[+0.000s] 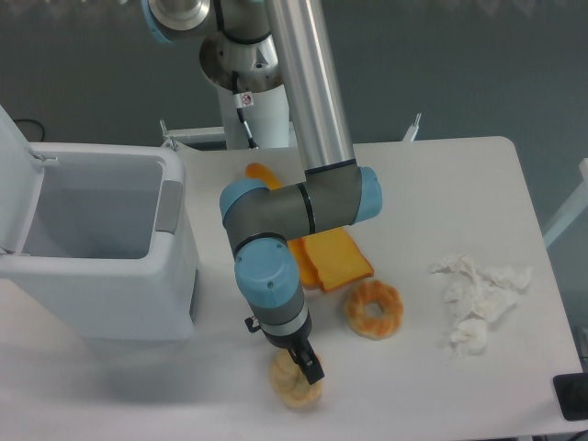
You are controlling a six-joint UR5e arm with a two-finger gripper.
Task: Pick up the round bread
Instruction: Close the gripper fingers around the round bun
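Observation:
The round bread [292,391], a pale cream lumpy bun, lies near the table's front edge. My gripper [296,369] points down right over its top, and the wrist hides part of the bun. One black finger [310,365] shows against the bun's upper right side. The other finger is hidden behind the wrist, so the jaw gap cannot be seen. The bun rests on the table.
An orange-brown ring doughnut [374,309] lies just right of the bun, with yellow-orange toast slices [334,257] behind it. A white open bin [110,294] stands at the left. Crumpled white paper [480,296] lies at the right. A black object [571,397] sits at the front right corner.

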